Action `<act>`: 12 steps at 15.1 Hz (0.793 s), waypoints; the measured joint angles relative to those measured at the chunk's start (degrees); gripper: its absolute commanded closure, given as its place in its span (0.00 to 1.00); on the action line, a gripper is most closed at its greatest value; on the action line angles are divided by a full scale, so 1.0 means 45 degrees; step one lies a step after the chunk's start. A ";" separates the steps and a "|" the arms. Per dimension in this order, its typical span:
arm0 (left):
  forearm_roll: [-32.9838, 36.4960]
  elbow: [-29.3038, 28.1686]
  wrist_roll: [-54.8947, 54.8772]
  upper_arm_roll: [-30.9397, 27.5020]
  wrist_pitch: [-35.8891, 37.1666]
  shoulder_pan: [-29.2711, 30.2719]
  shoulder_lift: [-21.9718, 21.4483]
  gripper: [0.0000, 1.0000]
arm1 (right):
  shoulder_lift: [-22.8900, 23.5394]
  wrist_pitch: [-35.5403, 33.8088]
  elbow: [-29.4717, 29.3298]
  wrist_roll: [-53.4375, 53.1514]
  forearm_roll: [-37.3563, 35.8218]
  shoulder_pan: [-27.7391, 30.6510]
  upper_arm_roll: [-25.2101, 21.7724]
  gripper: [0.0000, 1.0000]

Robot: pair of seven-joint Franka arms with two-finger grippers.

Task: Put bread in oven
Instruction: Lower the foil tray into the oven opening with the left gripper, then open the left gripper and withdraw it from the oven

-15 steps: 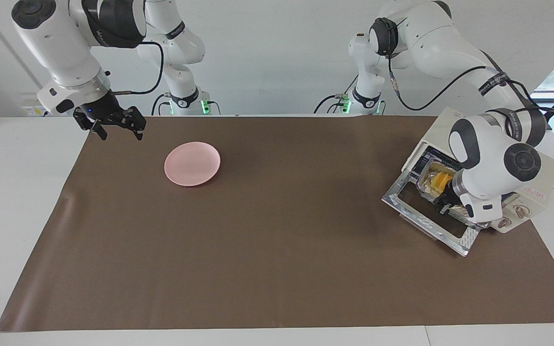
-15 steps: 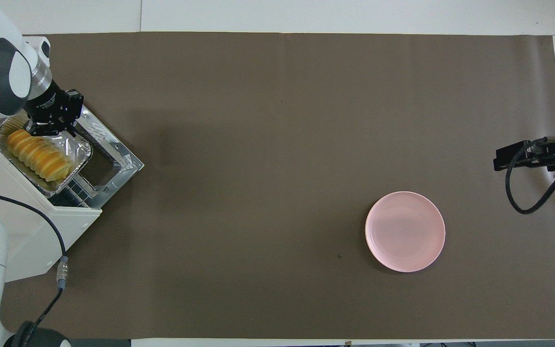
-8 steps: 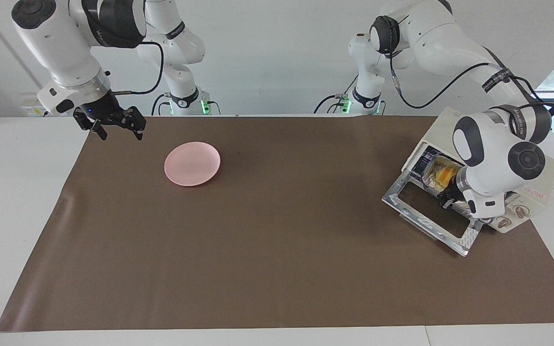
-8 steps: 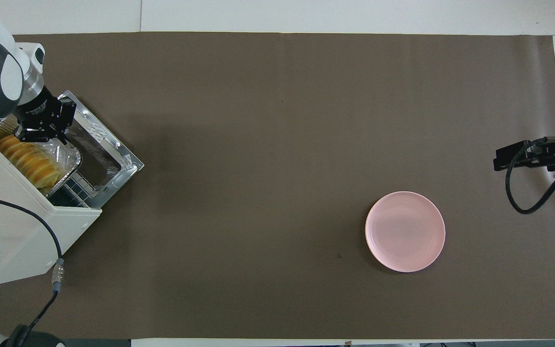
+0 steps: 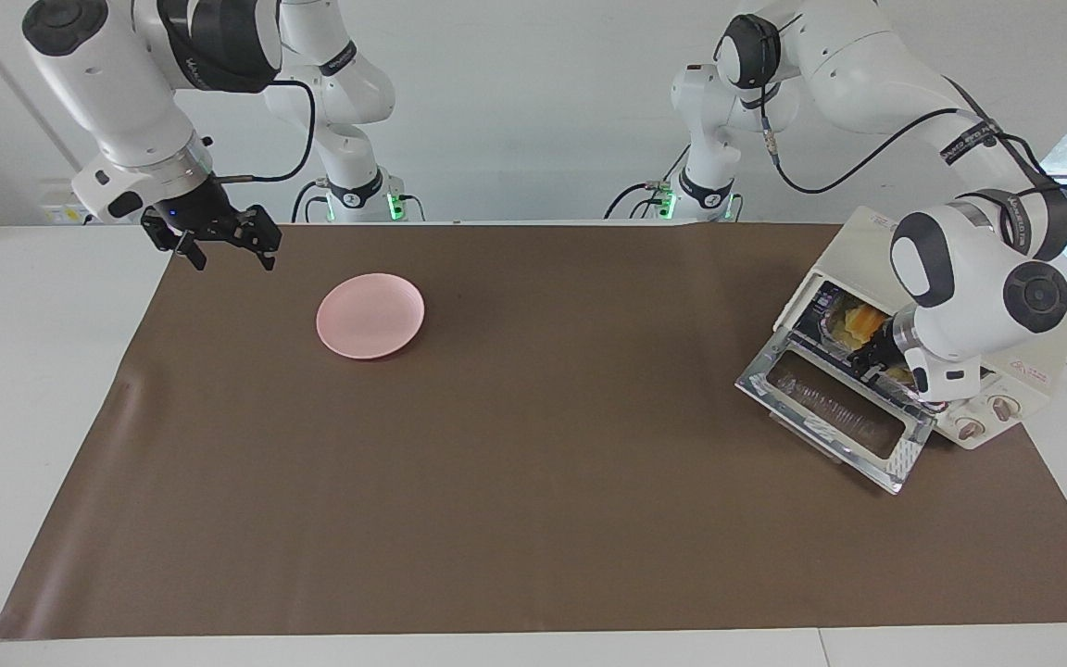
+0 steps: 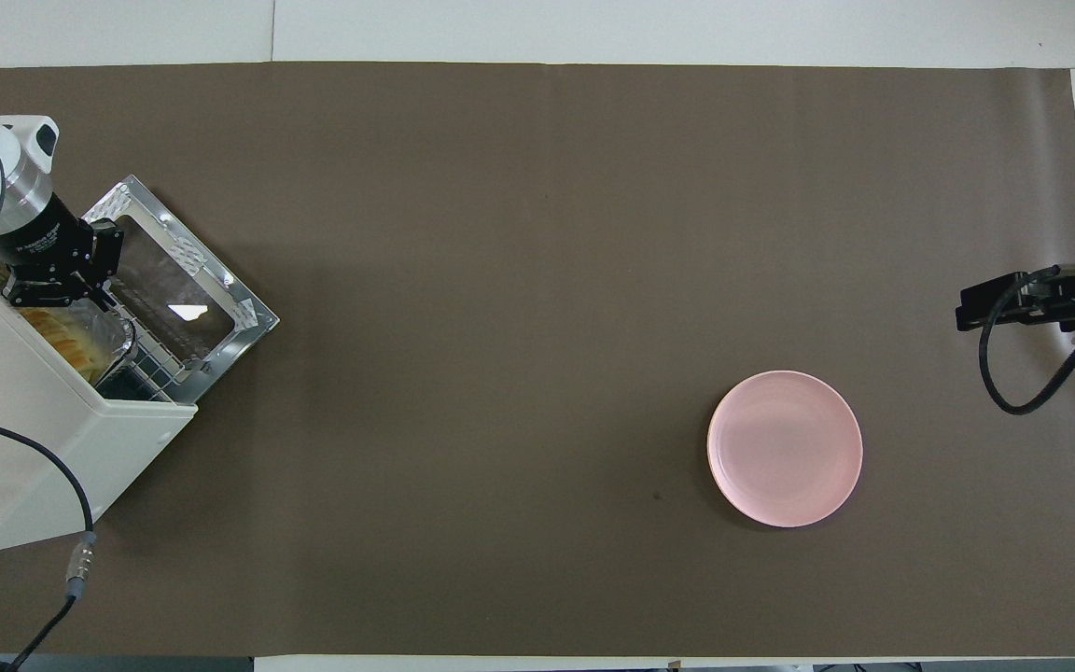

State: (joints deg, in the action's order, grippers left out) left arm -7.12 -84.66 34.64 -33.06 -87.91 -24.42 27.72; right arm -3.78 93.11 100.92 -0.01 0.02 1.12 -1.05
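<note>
Bread going into the oven at the left arm's end of the table, tray nearly home.

The brown mat [image 5: 515, 445] covers most of the table; the cream oven [image 5: 1034, 357] stands on it at the left arm's end, its glass door [image 5: 834, 412] dropped flat in front of the cavity. A pink plate [image 5: 370, 315] lies bare toward the right arm's end. The foil tray [image 6: 108, 338] sits on the rack, mostly inside, and the bread [image 6: 66, 338] in it shows only as a yellow strip under the oven's top. The left gripper [image 5: 872, 361] is at the oven mouth, fingertips together, seemingly pinched on the tray's rim, though the contact itself is hidden. The right gripper [image 5: 228, 243] waits with fingers apart over the mat's edge. Judged step: final push-in; next comes letting go, backing out over the door, then raising it.
</note>
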 measured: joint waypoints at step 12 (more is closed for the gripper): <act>0.0277 -0.0118 -0.1122 0.0057 -0.1081 -0.0230 -0.0286 0.00 | 0.0000 0.0000 0.0000 0.0000 0.0000 0.0000 0.0000 0.00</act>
State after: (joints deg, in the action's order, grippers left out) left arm -5.88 -85.20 29.59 -32.80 -92.78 -25.46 26.43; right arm -3.78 93.11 100.92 -0.01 0.02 1.12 -1.05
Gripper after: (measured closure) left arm 0.070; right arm 0.000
